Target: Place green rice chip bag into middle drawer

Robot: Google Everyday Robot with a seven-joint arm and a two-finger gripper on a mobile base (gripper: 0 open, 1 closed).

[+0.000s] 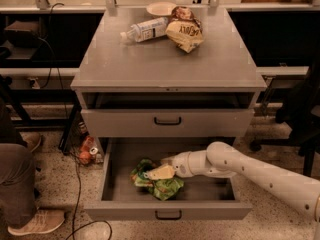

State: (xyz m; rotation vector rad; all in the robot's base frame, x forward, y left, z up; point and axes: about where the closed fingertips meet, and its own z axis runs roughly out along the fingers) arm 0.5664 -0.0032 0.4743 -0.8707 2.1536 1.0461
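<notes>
The green rice chip bag (166, 188) lies crumpled low inside the open middle drawer (200, 210), left of its centre. The drawer is the grey cabinet's lowest one, pulled far out, with a small black handle (167, 214) on its front. My gripper (154, 174) reaches in from the right on a white arm (250, 171) and is open at the top of the bag, just above the drawer floor.
The drawer above (167, 121) is closed. On the cabinet top (125, 64) are a tan-and-brown chip bag (184, 31), a water bottle (145, 30) and a small plate (161, 8). Cans (86, 151) lie on the floor at the left. A person's leg and shoe (35, 221) are at the lower left.
</notes>
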